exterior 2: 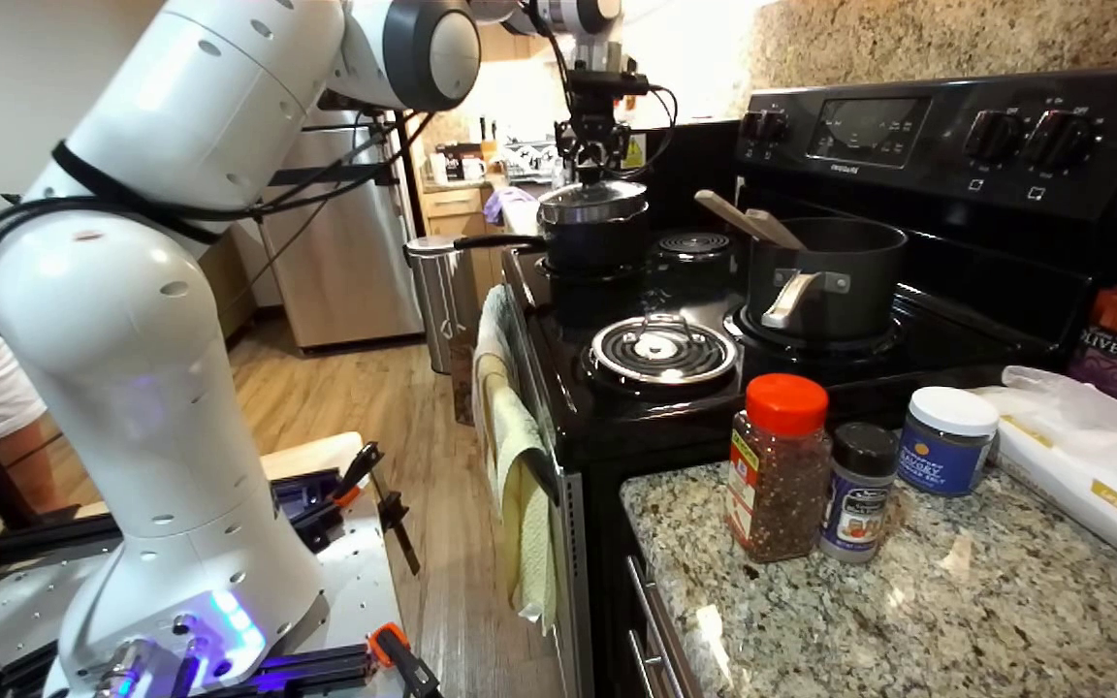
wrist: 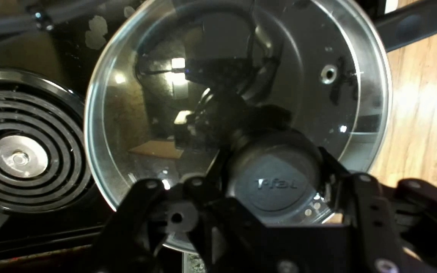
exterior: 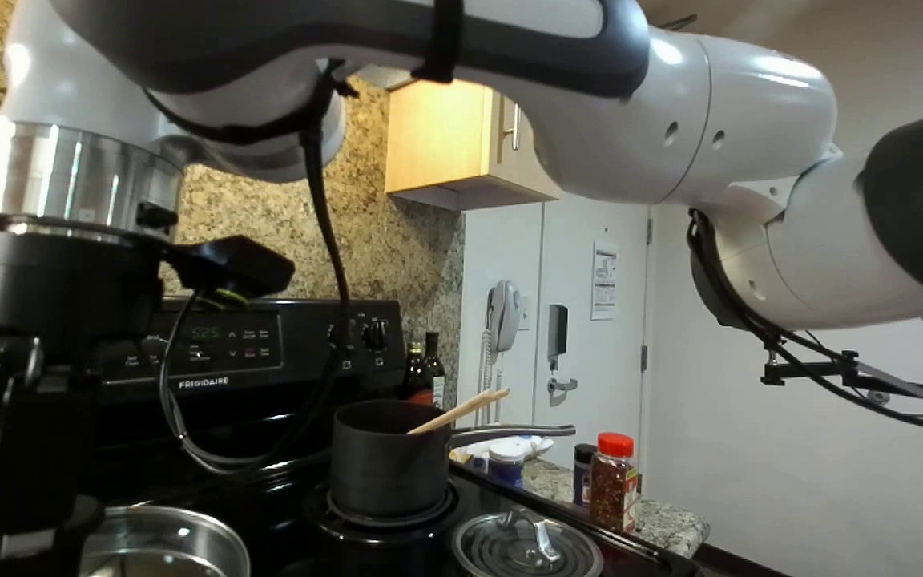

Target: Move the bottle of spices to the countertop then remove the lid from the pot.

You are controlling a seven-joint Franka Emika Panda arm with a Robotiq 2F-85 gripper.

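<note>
The bottle of spices [exterior 2: 780, 475], red-capped with reddish flakes, stands upright on the speckled countertop [exterior 2: 956, 591]. It also shows in an exterior view [exterior: 612, 493]. The round glass lid [wrist: 139, 125] has a silvery rim and a dark knob marked T-fal. It is over the dark pot [exterior 2: 599, 247], whose long black handle shows in the wrist view. I cannot tell whether lid and pot touch. My gripper [wrist: 275, 167] has a finger against each side of the knob and looks shut on it. It also shows in both exterior views [exterior: 29, 533] [exterior 2: 591, 160].
A dark pot with wooden spoons [exterior 2: 825, 281] stands on a back burner. A small lid with a loop handle [exterior 2: 663, 349] lies on a front burner. A dark-capped bottle [exterior 2: 857, 494] and a blue jar [exterior 2: 946, 441] stand beside the spices. A coil burner [wrist: 21, 151] is beside the lid.
</note>
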